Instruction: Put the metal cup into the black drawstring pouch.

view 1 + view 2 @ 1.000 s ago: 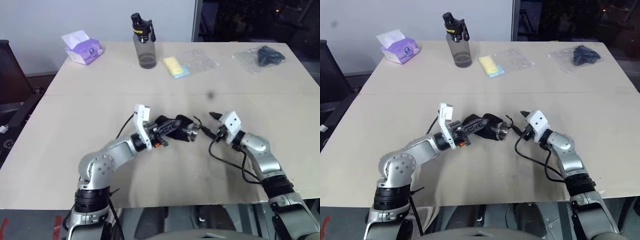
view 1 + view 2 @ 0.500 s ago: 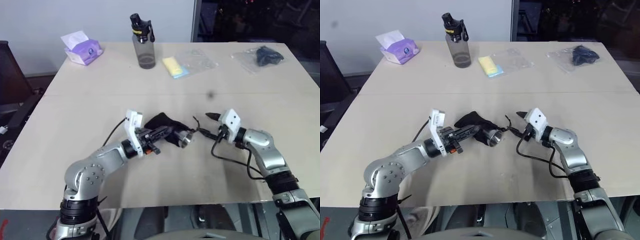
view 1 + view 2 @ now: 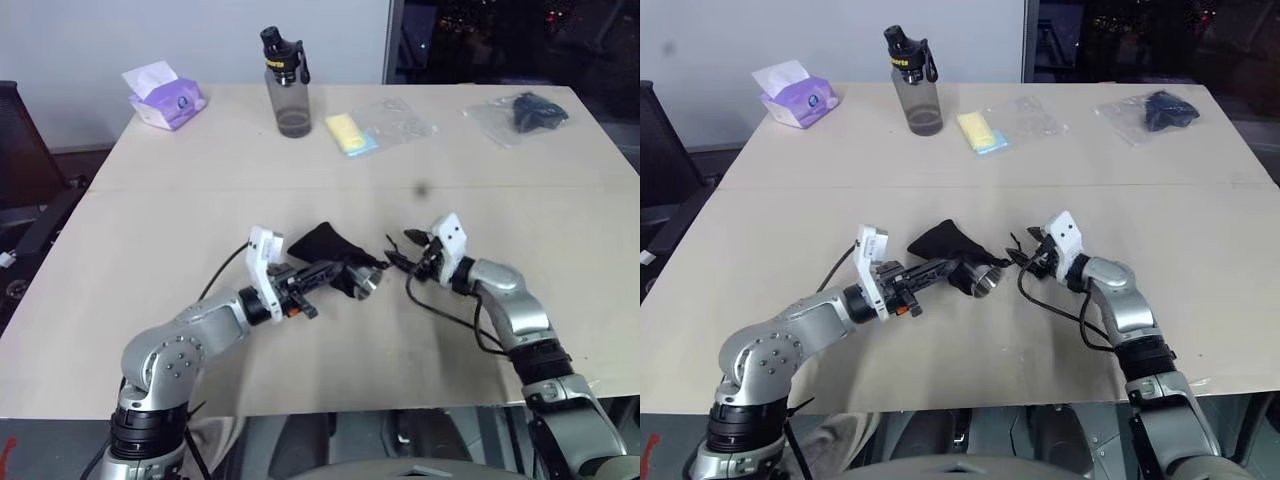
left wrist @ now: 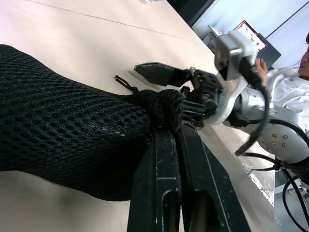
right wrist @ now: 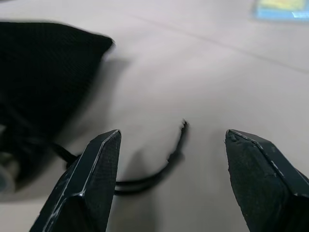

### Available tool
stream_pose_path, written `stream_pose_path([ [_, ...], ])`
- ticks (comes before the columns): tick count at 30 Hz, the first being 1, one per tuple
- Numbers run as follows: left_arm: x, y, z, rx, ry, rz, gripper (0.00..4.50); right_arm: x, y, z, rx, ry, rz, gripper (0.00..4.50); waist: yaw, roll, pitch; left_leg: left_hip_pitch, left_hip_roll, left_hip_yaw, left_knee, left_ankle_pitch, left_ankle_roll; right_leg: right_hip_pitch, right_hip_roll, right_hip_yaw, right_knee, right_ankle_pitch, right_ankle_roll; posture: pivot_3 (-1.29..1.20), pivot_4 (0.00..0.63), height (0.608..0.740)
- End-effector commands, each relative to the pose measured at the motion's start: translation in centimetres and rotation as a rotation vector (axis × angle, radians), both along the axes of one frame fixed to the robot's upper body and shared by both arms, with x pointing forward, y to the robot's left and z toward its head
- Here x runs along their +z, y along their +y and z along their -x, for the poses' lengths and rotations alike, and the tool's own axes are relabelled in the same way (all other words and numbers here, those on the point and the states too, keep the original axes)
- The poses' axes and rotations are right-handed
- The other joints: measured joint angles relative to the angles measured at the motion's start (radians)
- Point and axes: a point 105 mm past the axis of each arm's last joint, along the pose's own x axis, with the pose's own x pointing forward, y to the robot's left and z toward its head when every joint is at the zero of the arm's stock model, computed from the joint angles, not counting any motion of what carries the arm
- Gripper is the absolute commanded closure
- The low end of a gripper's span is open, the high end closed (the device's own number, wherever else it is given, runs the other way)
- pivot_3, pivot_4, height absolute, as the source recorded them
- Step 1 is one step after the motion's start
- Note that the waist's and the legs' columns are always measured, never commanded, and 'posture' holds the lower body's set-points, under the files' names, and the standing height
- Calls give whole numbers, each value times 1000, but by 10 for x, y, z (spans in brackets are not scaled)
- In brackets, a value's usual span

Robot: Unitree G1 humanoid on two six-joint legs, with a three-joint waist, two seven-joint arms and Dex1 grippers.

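Left gripper (image 3: 948, 266) clamped on black drawstring pouch (image 3: 943, 243) — metal cup (image 3: 986, 280) protruding at mouth. Right gripper (image 3: 1025, 252) spread wide, empty. Next: grab drawstring with right gripper — probably.

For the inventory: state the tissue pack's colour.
Purple with a white tissue on top, the tissue pack shows best in the left eye view.

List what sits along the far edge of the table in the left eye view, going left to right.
Tissue pack → water bottle → yellow sponge in a clear bag → dark item in a clear plastic bag.
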Motion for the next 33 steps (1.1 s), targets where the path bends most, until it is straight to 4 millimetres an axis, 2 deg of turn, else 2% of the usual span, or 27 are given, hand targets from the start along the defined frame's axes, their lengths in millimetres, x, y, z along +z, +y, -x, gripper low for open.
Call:
stream_pose_path([
  [1,12,-4,5,-18,-56,11,4500,-19,0,7,-22,122,71,1578,0,0,-1,0,0,0,0,0,0,0,0,0,0,0,0,0,150,740],
  [2,12,-4,4,-17,-56,9,4500,-20,1,9,-25,138,75,1858,0,-1,-1,0,0,0,0,0,0,0,0,0,0,0,0,0,150,740],
  [4,12,-4,4,-15,-54,11,4500,-21,1,12,-22,155,91,2727,0,-1,-1,1,0,0,0,0,0,0,0,0,0,0,0,0,150,740],
  [5,12,-4,5,-14,-53,12,4500,-21,2,14,-21,166,95,2929,0,-1,-1,1,0,0,0,0,0,0,0,0,0,0,0,0,150,740],
  [6,11,-4,5,-14,-52,12,4500,-21,3,15,-20,174,97,3443,0,-1,-1,1,0,0,0,0,0,0,0,0,0,0,0,0,150,740],
  [9,11,-5,5,-10,-50,15,4500,-20,3,15,-11,122,177,4452,-1,-1,-1,1,0,0,0,0,0,0,0,0,0,0,0,0,150,740],
  [12,11,-5,4,-9,-50,17,4500,-16,2,11,-29,79,191,4452,-1,-1,-2,1,0,0,0,0,0,0,0,0,0,0,0,0,150,740],
  [14,11,-5,4,-8,-51,18,4500,-5,1,3,-75,31,152,4452,-1,-1,-2,1,0,0,0,0,0,0,0,0,0,-1,1,0,150,740],
  [15,11,-5,4,-8,-51,19,4500,4,2,-1,-90,-1,110,4452,-2,-1,-2,1,0,0,0,0,0,0,0,0,0,-1,1,0,150,740],
  [19,17,-7,0,3,-55,48,4500,71,0,-20,-192,-116,-321,4452,-2,0,0,1,0,0,0,0,0,0,1,0,0,0,1,0,150,740],
  [23,28,-6,-10,54,-74,93,4500,125,-6,-14,-150,-196,-628,4452,1,0,1,-1,0,-1,0,0,0,0,0,0,0,1,1,0,150,740],
  [25,35,-4,-16,88,-80,121,4500,144,-12,-10,-128,-228,-698,4452,3,0,1,-1,0,-2,-1,0,0,0,0,-1,0,2,4,0,150,740],
  [28,47,-1,-26,134,-100,164,4500,165,-16,-4,-89,-258,-746,4452,1,0,1,-2,0,-3,-1,0,0,-1,0,-3,-1,2,4,0,150,740],
  [33,59,-1,-35,182,-122,203,4500,189,-10,7,-21,-278,-768,4452,-3,1,1,-1,0,-2,-1,0,0,-1,0,-2,0,2,3,0,150,740],
])
